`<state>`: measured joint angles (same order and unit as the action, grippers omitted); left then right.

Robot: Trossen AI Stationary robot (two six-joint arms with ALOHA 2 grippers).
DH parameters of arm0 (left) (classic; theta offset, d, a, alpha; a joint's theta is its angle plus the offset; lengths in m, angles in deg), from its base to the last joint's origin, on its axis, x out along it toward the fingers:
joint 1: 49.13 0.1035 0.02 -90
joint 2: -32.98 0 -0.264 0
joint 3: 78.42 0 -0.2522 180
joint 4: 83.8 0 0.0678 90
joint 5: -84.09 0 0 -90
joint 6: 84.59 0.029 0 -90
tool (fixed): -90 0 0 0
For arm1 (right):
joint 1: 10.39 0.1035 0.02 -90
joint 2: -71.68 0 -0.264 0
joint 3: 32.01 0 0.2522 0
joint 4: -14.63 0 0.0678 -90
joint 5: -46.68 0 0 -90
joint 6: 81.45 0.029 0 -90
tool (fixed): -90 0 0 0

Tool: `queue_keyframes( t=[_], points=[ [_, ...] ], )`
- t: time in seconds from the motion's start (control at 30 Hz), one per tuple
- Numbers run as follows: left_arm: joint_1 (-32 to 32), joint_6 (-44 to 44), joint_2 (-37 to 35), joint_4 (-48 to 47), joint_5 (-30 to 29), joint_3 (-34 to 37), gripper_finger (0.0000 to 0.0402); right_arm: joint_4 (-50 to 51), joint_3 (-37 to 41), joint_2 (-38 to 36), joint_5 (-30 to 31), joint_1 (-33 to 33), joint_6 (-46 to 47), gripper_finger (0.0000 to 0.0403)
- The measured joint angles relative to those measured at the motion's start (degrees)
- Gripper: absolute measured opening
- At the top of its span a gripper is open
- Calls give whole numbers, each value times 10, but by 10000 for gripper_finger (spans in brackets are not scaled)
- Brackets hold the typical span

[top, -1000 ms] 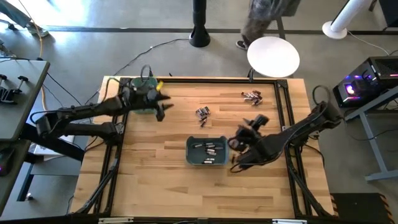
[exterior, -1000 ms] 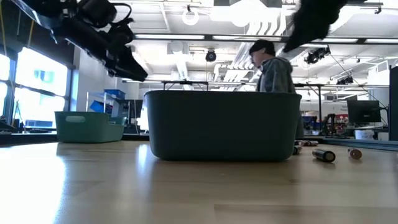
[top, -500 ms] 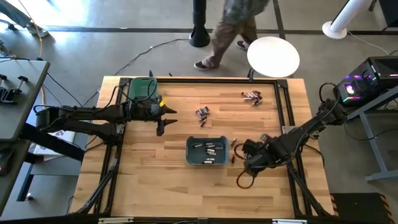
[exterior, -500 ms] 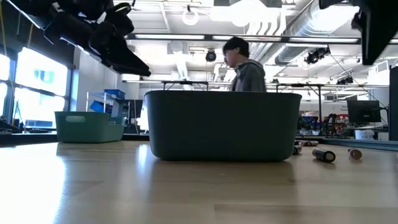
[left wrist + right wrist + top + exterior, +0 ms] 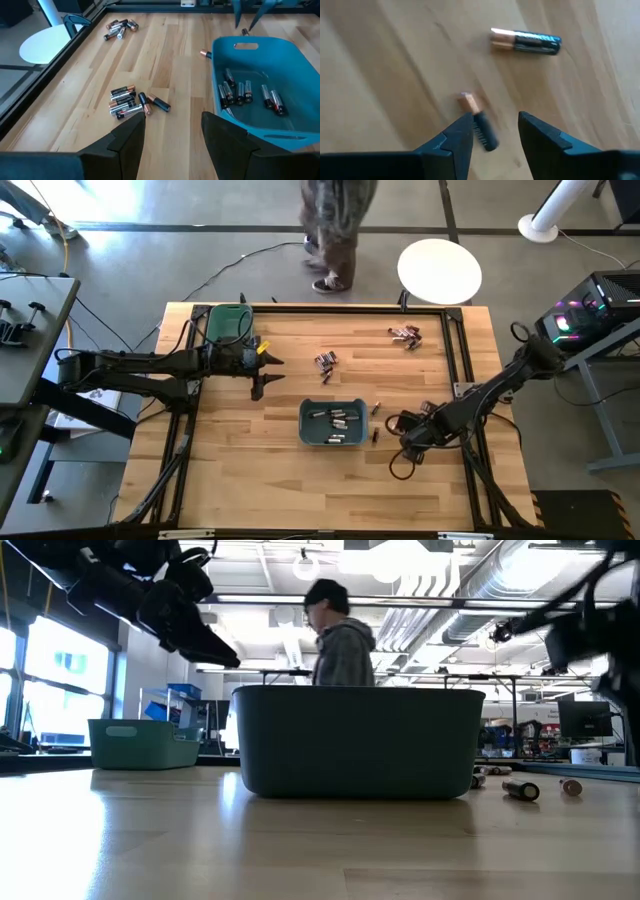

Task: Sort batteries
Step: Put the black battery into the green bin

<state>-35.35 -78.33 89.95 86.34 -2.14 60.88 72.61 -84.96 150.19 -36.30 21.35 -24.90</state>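
Batteries lie in two heaps, one near the table's middle (image 5: 325, 361) and one at the far right (image 5: 405, 334). More lie in the teal bin (image 5: 333, 423). Three loose batteries lie right of that bin. My right gripper (image 5: 495, 121) points down over one of them (image 5: 479, 123), open, a finger on either side; I cannot tell whether a finger touches it. Another loose battery (image 5: 526, 41) lies a little beyond. My left gripper (image 5: 172, 132) hovers open with nothing between its fingers, left of the middle heap (image 5: 127, 101), above the table.
A green bin (image 5: 228, 323) stands at the far left corner, behind my left gripper (image 5: 262, 370). A dark frame (image 5: 462, 380) runs round the wooden table. A person walks behind the table's far edge (image 5: 340, 640). Bare wood lies toward the near edge.
My right gripper has dropped toward the table just right of the teal bin and tipped from slanting to pointing down. My left gripper has swung from over the green bin toward the table's near edge. The person behind the table has walked to the left.
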Motion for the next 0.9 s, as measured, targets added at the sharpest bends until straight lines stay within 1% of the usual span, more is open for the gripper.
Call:
queue_keyframes(
  t=[0.1,0.2,0.3,0.37,0.47,0.53,0.63,0.67,0.7,0.8,0.9],
  points=[
    [0,0,0,10,0,0,186,-36,29,1,-2,-4,-16,139],
    [0,-2,0,19,0,0,186,-74,54,2,-24,-3,-41,135],
    [0,-7,0,25,0,0,186,-91,68,0,-29,0,-55,135],
    [0,-13,0,24,0,0,186,-80,66,0,-18,-3,-46,133],
    [0,-15,0,25,0,0,186,-18,41,-1,-3,-10,-24,133],
    [0,-15,0,30,0,0,186,19,10,-11,-13,-8,-5,133],
    [0,-15,0,34,0,0,186,35,-34,-20,-58,13,69,132],
    [0,-15,0,34,0,0,186,39,-40,-20,-62,24,91,132],
    [0,-16,0,33,0,0,186,20,-43,-20,-62,38,104,132],
    [0,-17,0,33,1,0,186,-86,-37,-18,-67,88,90,132],
    [0,-22,0,33,1,0,186,-121,-26,-7,-73,140,52,132]
  ],
)
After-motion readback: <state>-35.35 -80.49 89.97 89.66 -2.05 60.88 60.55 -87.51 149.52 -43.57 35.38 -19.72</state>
